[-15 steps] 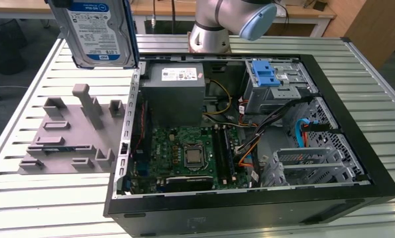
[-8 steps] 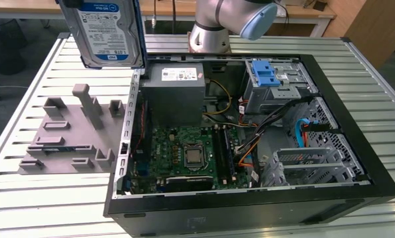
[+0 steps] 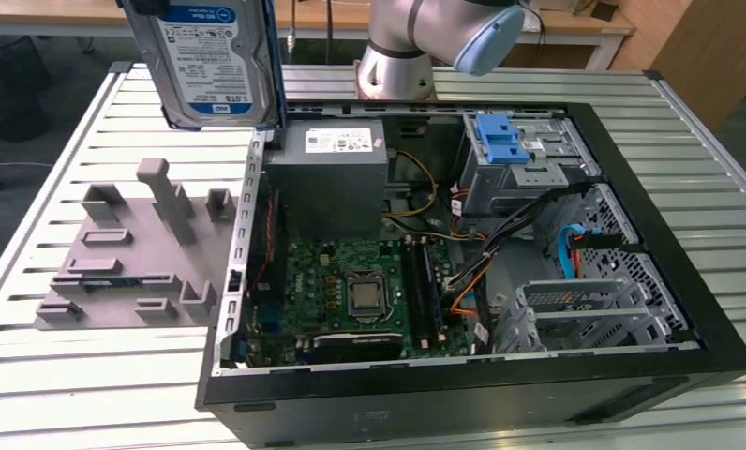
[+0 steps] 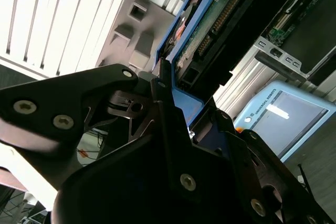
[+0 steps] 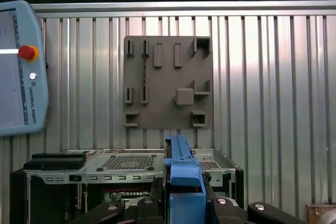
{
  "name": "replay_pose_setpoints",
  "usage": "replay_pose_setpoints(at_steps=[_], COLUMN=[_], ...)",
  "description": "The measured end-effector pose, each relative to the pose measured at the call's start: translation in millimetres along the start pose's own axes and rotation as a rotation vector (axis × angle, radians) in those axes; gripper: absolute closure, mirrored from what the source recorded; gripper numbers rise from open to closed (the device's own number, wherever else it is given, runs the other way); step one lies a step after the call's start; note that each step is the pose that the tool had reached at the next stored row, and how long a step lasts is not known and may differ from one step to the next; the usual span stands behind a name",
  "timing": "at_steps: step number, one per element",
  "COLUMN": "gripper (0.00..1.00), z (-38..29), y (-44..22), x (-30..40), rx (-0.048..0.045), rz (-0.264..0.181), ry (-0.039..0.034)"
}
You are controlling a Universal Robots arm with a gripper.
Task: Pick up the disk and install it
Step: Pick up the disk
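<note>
Second wrist view, item 1: your hand (image 4: 184,106), black, its fingers (image 4: 161,90) closed on the blue carrier of the disk (image 4: 215,22). The board face and connector are turned to this camera. (cataloguer)

Why gripped there? (checker)

Judged: the carrier's edge gives you a firm frame and spares the label and the board. In the first wrist view, your hand (image 5: 184,200) clamps the disk (image 5: 181,169) edge-on and upright. (cataloguer)

Item 2, the disk's location? (checker)

In the exterior view, the disk (image 3: 216,61) is raised well off the tabletop (image 3: 48,375), label face out, at the exterior view's left. It is above the grey slotted fixture (image 3: 136,253) and near the wall of the computer case (image 3: 473,398). It is not in the case, so the install is not yet done. Judged: you hold it high to clear that wall. (cataloguer)

Item 3, the case? (checker)

It lies on its side, open face up, which gives you access from above. Inside are the motherboard (image 3: 361,291), a grey power box (image 3: 335,169) and a blue latch (image 3: 504,141) on the drive cage. (cataloguer)

Item 4, surface and room? (checker)

The tabletop is pale ridged metal slats, with the fixture and the case resting just beside each other. A control pendant (image 5: 21,66) sits by its edge. At the far side is your arm (image 3: 410,42), with wooden furniture (image 3: 598,23) beyond. (cataloguer)
</note>
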State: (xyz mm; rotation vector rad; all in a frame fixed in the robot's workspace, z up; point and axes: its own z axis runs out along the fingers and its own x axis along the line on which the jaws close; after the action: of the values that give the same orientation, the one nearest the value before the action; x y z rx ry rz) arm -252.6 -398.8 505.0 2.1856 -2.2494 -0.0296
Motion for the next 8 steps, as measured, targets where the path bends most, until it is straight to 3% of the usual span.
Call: replay_pose_setpoints(at_steps=[8], gripper=[0.64], z=[0.0], y=[-6.7], x=[1.2], rx=[0.0000], rz=[0.000], ry=[0.0000])
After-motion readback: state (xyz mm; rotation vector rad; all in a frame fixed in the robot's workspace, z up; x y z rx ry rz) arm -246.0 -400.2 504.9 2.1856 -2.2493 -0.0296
